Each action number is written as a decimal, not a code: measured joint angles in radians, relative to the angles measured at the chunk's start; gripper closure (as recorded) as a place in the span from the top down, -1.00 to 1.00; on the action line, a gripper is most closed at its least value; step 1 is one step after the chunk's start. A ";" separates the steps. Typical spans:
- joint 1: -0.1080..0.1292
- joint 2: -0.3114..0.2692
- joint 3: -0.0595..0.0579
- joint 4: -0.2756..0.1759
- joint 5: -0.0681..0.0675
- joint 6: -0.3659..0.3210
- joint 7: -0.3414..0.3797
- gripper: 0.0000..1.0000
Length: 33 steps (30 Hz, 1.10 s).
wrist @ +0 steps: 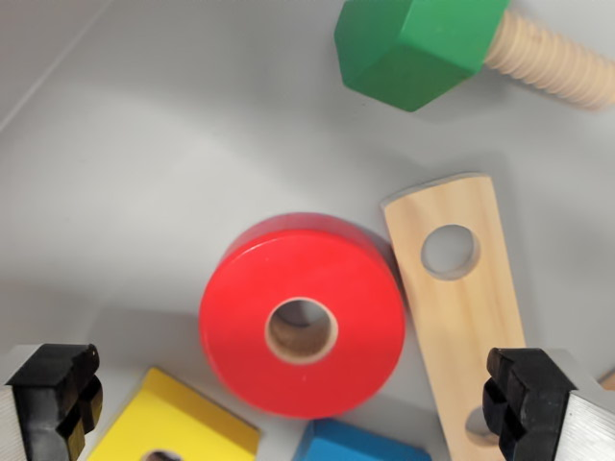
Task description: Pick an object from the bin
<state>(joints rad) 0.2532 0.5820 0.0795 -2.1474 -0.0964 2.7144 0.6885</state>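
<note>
Wrist view is showing the pincer [298, 408] hanging open, its fingers [58, 399] straddling the red ring [303, 315] lying flat on the bin floor [144, 144]

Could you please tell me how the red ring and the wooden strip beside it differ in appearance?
The red ring is round and painted glossy red; the wooden strip is long, flat and unpainted pale wood. The ring looks thick, the strip thin. The ring shows one centre hole, the strip at least two along its length. Both lie flat on the grey bin floor.
</note>
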 joint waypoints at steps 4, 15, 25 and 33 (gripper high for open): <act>0.007 0.026 -0.008 0.009 0.000 0.019 0.000 1.00; 0.018 0.049 -0.019 0.025 0.000 0.044 0.001 1.00; 0.020 0.052 -0.021 0.028 0.000 0.048 0.001 -1.00; 0.022 0.057 -0.024 0.035 0.000 0.052 0.001 -1.00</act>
<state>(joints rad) 0.2755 0.6389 0.0551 -2.1122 -0.0964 2.7669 0.6894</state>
